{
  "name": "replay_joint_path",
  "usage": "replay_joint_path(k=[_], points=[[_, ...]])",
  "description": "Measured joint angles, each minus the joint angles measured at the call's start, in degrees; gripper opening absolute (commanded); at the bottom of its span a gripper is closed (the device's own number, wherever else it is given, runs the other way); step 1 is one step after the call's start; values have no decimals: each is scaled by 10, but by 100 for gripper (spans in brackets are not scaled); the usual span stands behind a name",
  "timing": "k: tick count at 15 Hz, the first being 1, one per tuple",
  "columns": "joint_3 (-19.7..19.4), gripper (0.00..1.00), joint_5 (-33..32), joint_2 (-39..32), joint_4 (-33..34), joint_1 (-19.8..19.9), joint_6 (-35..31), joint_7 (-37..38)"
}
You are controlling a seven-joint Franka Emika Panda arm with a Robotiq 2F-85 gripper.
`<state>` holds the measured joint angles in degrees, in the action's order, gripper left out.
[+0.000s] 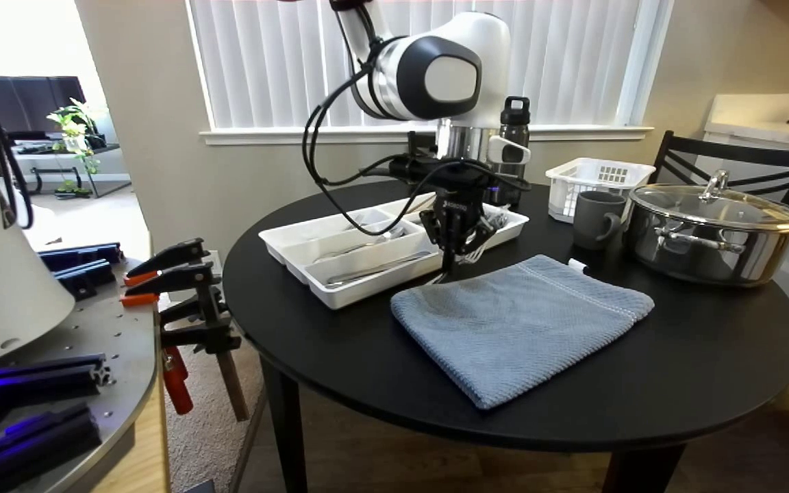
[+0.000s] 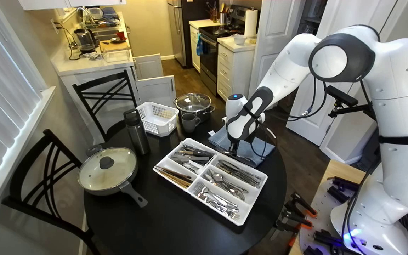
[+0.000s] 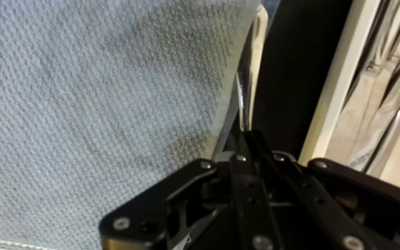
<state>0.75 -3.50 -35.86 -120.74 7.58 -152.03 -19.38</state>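
My gripper (image 3: 248,135) points down between a blue folded towel (image 1: 518,329) and a white cutlery tray (image 1: 367,289). In the wrist view its fingertips are shut on the narrow part of a shiny silver utensil (image 3: 256,45). The utensil lies along the towel's near edge, above the black table strip beside the tray. Tines beside the fingers in an exterior view make it look like a fork; the gripped part is hidden. Knives, spoons, forks and chopsticks fill separate compartments of the tray, seen best in an exterior view.
Around the black round table stand a lidded steel pot (image 1: 709,236), a grey mug (image 1: 596,219), a white basket (image 2: 158,118), a dark bottle (image 2: 137,132) and a lidded pan (image 2: 108,170) with its handle reaching toward the tray. Black chairs stand by the table.
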Motion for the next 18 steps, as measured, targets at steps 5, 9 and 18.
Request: replay_joint_path(k=[5,9,18], points=[[0,2,54,46,-25,4,-4,71],[-8,2,54,70,-47,-1,-19,109],[-42,2,50,40,-20,-8,-27,127]])
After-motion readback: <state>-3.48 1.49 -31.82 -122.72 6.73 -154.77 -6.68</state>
